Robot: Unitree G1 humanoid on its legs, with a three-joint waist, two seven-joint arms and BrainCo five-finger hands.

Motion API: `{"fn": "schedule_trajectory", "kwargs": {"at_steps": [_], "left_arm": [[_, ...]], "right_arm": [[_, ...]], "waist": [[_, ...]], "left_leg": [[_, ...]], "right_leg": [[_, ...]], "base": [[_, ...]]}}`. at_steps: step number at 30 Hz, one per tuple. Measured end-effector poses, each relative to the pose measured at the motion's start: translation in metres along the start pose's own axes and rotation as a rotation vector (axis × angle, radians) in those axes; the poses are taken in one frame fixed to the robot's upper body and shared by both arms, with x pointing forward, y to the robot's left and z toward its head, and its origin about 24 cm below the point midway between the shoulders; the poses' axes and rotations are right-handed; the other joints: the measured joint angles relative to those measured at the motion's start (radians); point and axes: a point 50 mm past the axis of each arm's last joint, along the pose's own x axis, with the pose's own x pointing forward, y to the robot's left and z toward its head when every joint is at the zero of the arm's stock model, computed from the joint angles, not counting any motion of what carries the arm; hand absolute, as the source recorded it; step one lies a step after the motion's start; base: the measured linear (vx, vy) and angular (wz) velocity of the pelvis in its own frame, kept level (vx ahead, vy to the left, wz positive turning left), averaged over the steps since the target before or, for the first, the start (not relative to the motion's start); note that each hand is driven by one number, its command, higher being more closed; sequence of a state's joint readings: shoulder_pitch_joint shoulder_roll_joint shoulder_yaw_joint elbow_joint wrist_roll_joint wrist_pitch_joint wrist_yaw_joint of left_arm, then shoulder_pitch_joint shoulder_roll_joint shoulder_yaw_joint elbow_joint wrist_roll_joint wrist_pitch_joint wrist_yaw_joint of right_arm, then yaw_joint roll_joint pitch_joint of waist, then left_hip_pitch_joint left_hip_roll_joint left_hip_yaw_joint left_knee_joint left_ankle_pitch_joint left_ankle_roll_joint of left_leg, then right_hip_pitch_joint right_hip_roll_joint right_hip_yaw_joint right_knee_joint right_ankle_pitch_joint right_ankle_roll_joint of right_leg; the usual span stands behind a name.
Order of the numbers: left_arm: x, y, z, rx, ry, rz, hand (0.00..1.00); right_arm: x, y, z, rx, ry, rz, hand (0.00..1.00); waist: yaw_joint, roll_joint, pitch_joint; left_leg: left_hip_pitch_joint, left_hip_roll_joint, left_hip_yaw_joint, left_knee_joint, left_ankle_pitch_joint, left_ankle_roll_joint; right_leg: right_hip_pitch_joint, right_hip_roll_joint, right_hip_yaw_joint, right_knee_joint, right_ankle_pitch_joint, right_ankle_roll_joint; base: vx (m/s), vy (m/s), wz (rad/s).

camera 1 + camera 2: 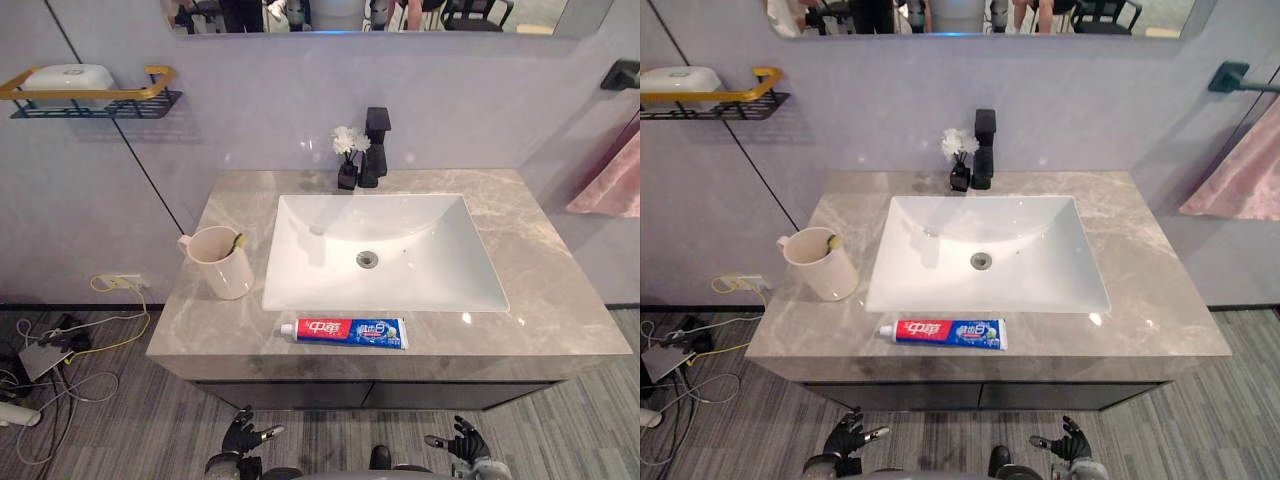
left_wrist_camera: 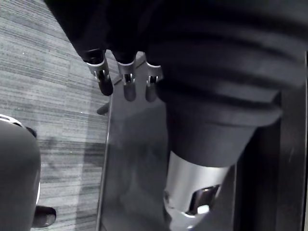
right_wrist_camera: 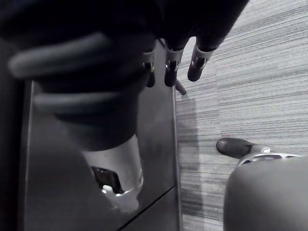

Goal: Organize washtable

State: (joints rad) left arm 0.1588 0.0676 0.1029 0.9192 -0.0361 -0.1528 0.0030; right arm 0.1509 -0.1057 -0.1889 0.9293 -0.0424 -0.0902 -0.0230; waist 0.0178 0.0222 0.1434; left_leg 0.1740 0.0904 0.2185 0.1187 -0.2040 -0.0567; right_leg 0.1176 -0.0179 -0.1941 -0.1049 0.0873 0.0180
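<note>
A toothpaste tube (image 1: 343, 332) with red and blue print lies flat on the grey marble washtable (image 1: 545, 270), along its front edge before the white sink (image 1: 400, 225). Left of the sink stands a beige cup (image 1: 222, 265) with a toothbrush (image 1: 238, 241) in it. Both hands hang low in front of the cabinet, below the countertop. My left hand (image 1: 243, 432) and my right hand (image 1: 463, 440) are open and hold nothing. Relaxed fingers (image 2: 102, 74) show in the left wrist view, and the right wrist view shows fingers (image 3: 198, 65) just as loose.
A black faucet (image 1: 376, 145) and a small black vase of white flowers (image 1: 348, 160) stand behind the sink. A wall shelf (image 1: 95, 98) at upper left carries a white soap box (image 1: 68, 77). A pink towel (image 1: 612, 180) hangs at right. Cables (image 1: 60, 345) lie on the floor at left.
</note>
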Motion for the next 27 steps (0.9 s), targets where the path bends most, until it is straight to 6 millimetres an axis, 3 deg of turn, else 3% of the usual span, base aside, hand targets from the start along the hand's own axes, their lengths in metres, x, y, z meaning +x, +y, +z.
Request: {"fn": "schedule_trajectory", "kwargs": {"at_steps": [7, 8, 16, 27], "left_arm": [[0.000, 0.000, -0.004, 0.000, 0.018, 0.002, 0.00], [-0.001, 0.014, -0.008, 0.027, 0.041, 0.031, 0.00], [-0.001, 0.014, -0.007, 0.028, 0.039, 0.031, 0.00], [0.003, 0.007, -0.004, 0.062, 0.043, 0.020, 0.00]], "right_arm": [[-0.002, -0.002, -0.010, -0.008, 0.043, -0.004, 0.00], [0.003, -0.002, -0.003, -0.018, 0.035, 0.000, 0.00], [0.002, -0.003, -0.006, -0.007, 0.043, -0.006, 0.00], [-0.002, -0.019, -0.021, 0.220, 0.092, -0.118, 0.00]], "waist": [[-0.002, 0.003, -0.002], [-0.003, -0.023, -0.008], [-0.003, -0.022, -0.008], [-0.003, -0.013, -0.007]], "left_leg": [[0.012, -0.006, -0.050, -0.036, 0.014, -0.020], [0.047, -0.004, -0.103, -0.077, 0.038, -0.020], [0.039, -0.005, -0.108, -0.085, 0.038, -0.020], [0.015, -0.008, -0.107, -0.104, 0.047, -0.013]], "right_leg": [[-0.001, 0.008, -0.008, 0.000, -0.008, -0.004], [0.025, 0.018, -0.036, 0.001, -0.020, -0.011], [0.018, 0.016, -0.043, 0.000, -0.020, -0.011], [-0.016, 0.015, -0.046, 0.000, -0.023, -0.008]], "base": [[0.01, 0.014, 0.03], [0.00, 0.000, 0.00], [0.00, 0.000, 0.02], [0.02, 0.015, -0.01]]}}
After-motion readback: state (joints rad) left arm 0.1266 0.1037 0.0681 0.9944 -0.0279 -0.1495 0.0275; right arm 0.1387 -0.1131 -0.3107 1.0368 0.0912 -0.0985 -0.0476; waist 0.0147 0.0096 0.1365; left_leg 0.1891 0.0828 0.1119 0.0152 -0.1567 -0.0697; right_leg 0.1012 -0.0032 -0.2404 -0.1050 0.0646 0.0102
